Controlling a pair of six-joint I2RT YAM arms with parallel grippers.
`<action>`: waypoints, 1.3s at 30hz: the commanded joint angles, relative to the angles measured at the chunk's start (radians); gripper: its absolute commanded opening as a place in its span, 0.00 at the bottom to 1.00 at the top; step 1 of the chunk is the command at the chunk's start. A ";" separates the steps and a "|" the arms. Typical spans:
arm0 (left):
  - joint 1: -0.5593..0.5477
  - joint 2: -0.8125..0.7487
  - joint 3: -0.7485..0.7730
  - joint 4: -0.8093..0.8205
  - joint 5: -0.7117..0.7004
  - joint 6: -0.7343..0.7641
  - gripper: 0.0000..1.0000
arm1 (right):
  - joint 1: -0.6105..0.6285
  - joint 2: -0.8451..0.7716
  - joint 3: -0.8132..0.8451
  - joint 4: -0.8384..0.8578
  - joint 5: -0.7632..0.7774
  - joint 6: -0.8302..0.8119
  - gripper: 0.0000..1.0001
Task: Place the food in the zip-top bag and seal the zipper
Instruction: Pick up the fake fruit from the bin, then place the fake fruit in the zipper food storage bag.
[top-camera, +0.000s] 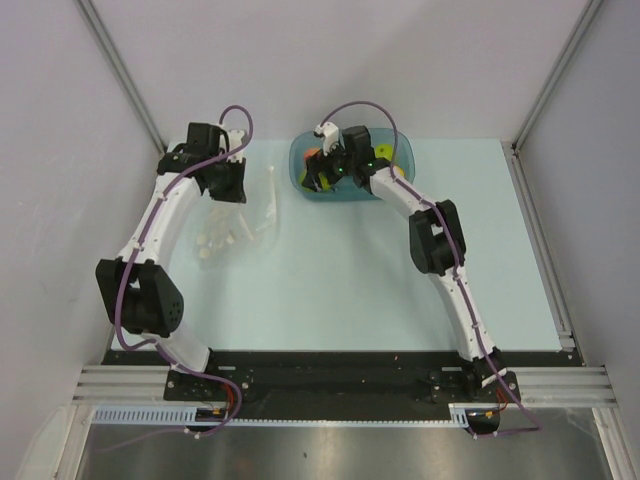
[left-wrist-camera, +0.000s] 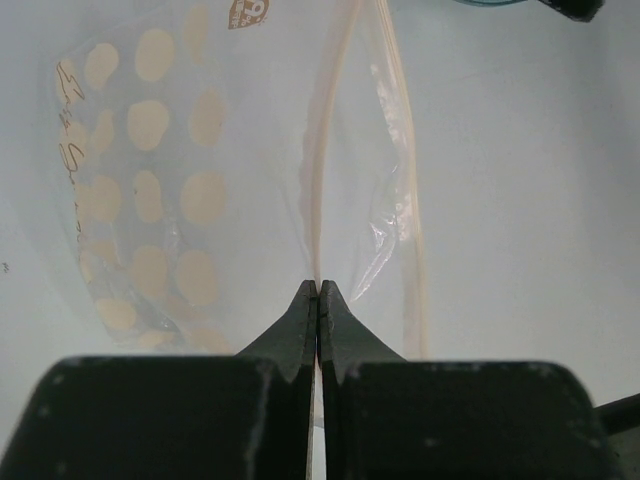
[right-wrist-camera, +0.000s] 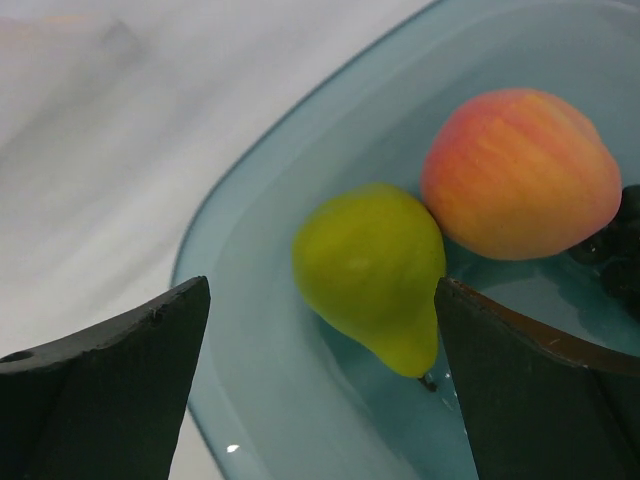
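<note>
Left fingers (left-wrist-camera: 300, 335): lower centre of the left wrist view, pressed together and clamped on the zipper (left-wrist-camera: 322, 170), a pale strip that is seen running from the pinch up toward the top of the frame.

Zip-top bag (left-wrist-camera: 150, 190): clear, crinkled, printed with cream dots, spread on the counter (left-wrist-camera: 520, 200) across the left half of that frame. In the top view it is found left of centre, just below the left wrist.

Right fingers (right-wrist-camera: 120, 350): lower corners of the right wrist view, set wide apart, nothing gripped.

Tub (right-wrist-camera: 250, 250): teal, translucent, filling the right of that view. In the top view it is placed at upper centre, close beside the bag.

Pear (right-wrist-camera: 370, 270): green, lying in the tub, seen between the two fingers, touching the peach (right-wrist-camera: 520, 170) at upper right.

Grape bunch (right-wrist-camera: 620, 250): dark, only partly seen at the right edge, beside the peach.
</note>
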 joint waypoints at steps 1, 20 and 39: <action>0.000 -0.001 0.043 0.015 0.002 -0.012 0.00 | -0.002 0.035 0.038 0.036 0.042 -0.086 1.00; -0.002 0.042 0.103 0.010 0.045 -0.007 0.00 | -0.025 0.072 0.044 0.076 0.095 -0.084 0.36; -0.002 0.091 0.152 0.050 0.153 -0.105 0.00 | -0.050 -0.409 -0.303 0.355 -0.270 0.518 0.14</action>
